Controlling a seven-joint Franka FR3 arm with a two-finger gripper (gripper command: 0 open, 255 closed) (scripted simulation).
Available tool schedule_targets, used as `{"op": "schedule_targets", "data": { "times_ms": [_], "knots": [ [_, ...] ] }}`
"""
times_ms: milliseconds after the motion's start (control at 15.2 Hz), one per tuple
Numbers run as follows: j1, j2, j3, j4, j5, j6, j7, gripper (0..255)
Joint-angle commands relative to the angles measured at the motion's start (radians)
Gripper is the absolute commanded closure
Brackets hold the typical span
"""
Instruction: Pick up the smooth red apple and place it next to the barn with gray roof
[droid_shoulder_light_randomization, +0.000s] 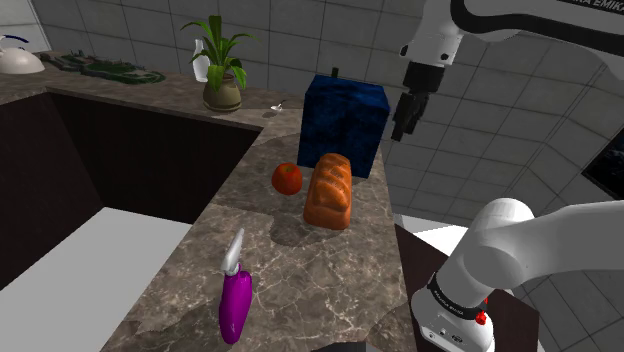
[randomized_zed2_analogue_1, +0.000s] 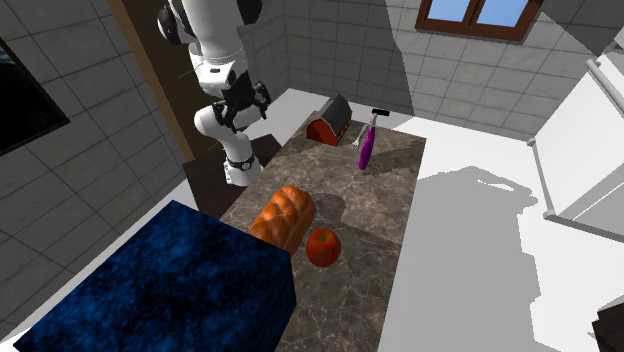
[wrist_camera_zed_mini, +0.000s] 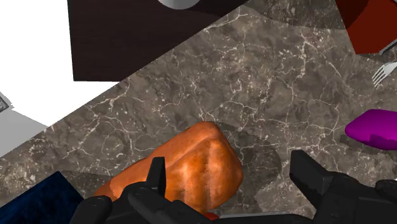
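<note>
Black and opened wide, the end effector (droid_shoulder_light_randomization: 408, 112) is held high above the marbled surface (droid_shoulder_light_randomization: 300, 270), pointed down over the bread loaf (droid_shoulder_light_randomization: 329, 190). The red apple (droid_shoulder_light_randomization: 287, 178) is seen well below, just off the loaf's shoulder-view left side.

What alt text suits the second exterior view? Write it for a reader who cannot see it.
A red apple sits beside an orange-brown bread loaf on a dark marble counter, with the black gripper hanging above. At the counter's far end are a red barn with a gray roof and a purple spray bottle; a dark blue box stands nearest the camera.
</note>
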Motion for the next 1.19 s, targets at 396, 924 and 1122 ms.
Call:
{"op": "schedule_targets", "data": {
  "times_ms": [396,924,1122],
  "knots": [
    [0.005,0.151,0.058,-0.018,0.017,0.195,0.064,0],
    [0.006,0.404,0.125,0.040,0.010,0.422,0.155,0],
    [0.005,0.509,0.145,0.085,-0.004,0.492,0.192,0]
  ]
}}
